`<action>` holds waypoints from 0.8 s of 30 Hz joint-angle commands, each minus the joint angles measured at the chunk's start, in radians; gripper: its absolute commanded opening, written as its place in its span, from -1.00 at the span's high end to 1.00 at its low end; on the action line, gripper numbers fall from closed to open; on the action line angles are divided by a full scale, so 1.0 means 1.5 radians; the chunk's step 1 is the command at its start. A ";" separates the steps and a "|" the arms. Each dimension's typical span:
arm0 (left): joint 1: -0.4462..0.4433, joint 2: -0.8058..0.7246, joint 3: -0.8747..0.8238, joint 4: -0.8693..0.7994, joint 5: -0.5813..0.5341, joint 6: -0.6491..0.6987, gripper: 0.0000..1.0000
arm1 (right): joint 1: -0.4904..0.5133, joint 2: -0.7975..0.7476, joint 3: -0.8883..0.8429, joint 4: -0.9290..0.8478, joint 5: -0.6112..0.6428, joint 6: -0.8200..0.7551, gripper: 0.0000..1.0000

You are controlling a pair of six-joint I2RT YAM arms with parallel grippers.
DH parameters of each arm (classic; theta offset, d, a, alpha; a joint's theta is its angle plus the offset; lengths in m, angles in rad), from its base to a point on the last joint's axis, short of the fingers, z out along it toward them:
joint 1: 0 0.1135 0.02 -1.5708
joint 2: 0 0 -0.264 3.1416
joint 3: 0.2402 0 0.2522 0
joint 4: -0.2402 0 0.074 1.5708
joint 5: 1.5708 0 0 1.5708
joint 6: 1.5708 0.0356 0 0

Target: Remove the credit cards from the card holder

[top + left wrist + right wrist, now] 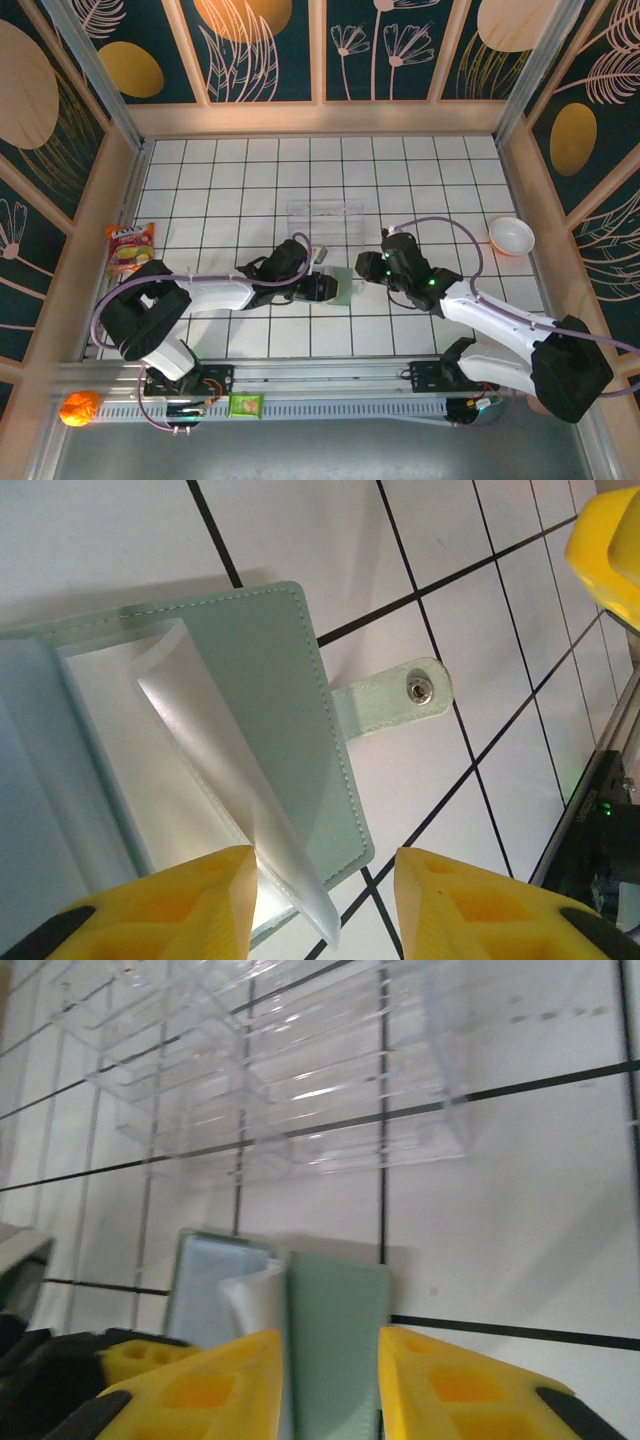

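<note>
Both pincers half-open: left gripper (322, 870) straddles a see-through card (220, 770) curling out of the open card holder (290, 680) flat on the table (250, 180), right gripper (330, 1342) over its green panel, clear tray (300, 1090) just beyond.

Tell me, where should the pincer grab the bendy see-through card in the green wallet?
Grab the card at its lifted free corner, beside the left pincer, coming from the card holder's outer edge. That end curls up off the panel, so a finger could probably slip under; the rest sits tucked flat.
</note>
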 commanded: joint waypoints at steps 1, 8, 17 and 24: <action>-0.004 0.005 0.012 0.034 0.028 -0.006 0.06 | -0.005 0.023 0.006 0.047 -0.098 -0.011 0.39; -0.004 0.026 0.027 0.050 0.020 -0.016 -0.06 | -0.005 0.016 -0.006 0.053 -0.110 0.003 0.38; -0.003 0.072 0.069 0.055 0.034 -0.021 0.13 | -0.005 -0.020 -0.032 0.046 -0.108 0.019 0.61; -0.003 0.109 0.096 0.048 0.034 -0.019 0.08 | -0.005 -0.100 -0.095 0.050 -0.096 0.039 0.59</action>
